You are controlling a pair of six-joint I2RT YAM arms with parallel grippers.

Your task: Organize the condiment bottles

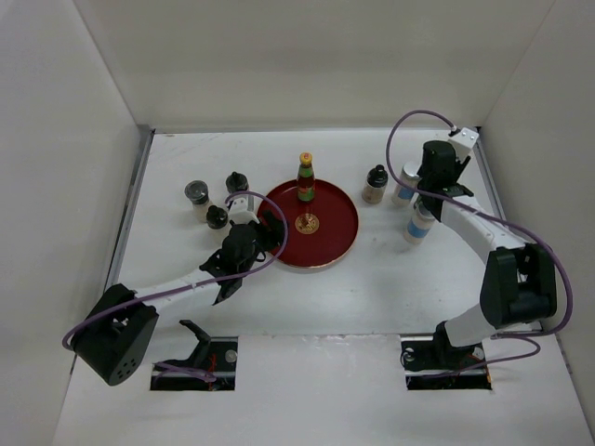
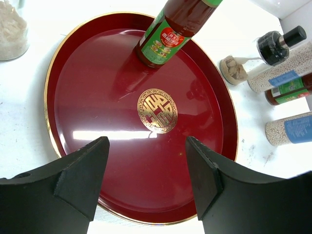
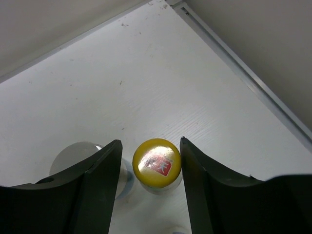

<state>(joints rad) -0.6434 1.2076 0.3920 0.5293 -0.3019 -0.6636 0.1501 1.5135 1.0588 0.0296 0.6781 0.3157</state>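
On the red tray (image 1: pixel 335 232), at its 12 o'clock, one green-labelled bottle (image 1: pixel 305 179) upright; over the rim at 9 o'clock, left gripper (image 2: pixel 146 146) with jaws apart, gripping nothing. Off the tray at 2 o'clock, right gripper (image 3: pixel 150 144) straddling a yellow-capped bottle (image 3: pixel 157 163), one finger against the cap and a sliver of gap at the other, so impossible to tell whether clamped or loose, with a grey lid (image 3: pixel 78 155) just beside at the cap's 9 o'clock. Elsewhere on the table (image 1: pixel 307 297), all upright: three jars (image 1: pixel 196 193) clustered at the tray's 10 o'clock, a black-capped jar (image 1: pixel 375 184) at 2 o'clock, two shakers (image 1: pixel 420 226) between 2 and 3 o'clock.
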